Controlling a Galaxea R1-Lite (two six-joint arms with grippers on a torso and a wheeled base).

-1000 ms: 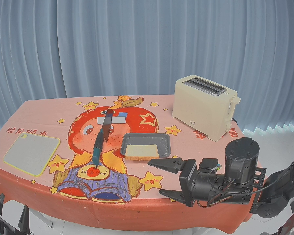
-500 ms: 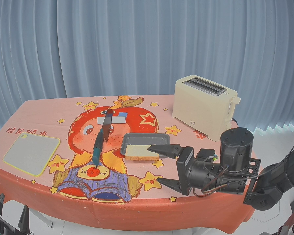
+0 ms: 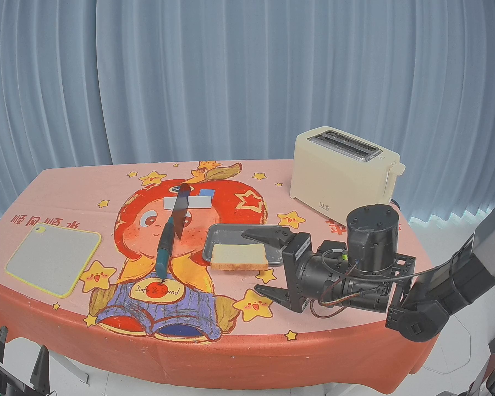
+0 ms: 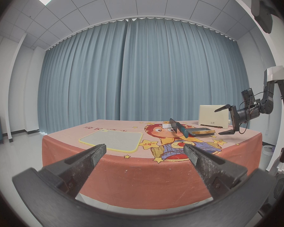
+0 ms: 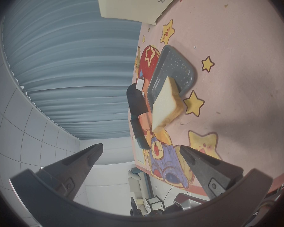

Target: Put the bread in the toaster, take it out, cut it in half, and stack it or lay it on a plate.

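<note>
The slice of bread (image 3: 239, 256) is in the lower centre of the head view. It lies partly in the grey tray (image 3: 225, 236) and partly over the tray's near rim. The right gripper (image 3: 253, 262) is at the lower right, turned on its side just beside the bread. Its jaws are wide open, one finger above the tray's right end and the other over the tablecloth (image 3: 71, 193), and it grips nothing. The cream toaster (image 3: 344, 177) stands at the right of the frame, behind this arm. A knife with a blue handle (image 3: 169, 226) is left of the tray. The cutting board (image 3: 52, 257) lies at the left edge. The left gripper (image 3: 22, 339) is in the bottom left corner, below the table's edge, with its jaws apart and nothing between them.
</note>
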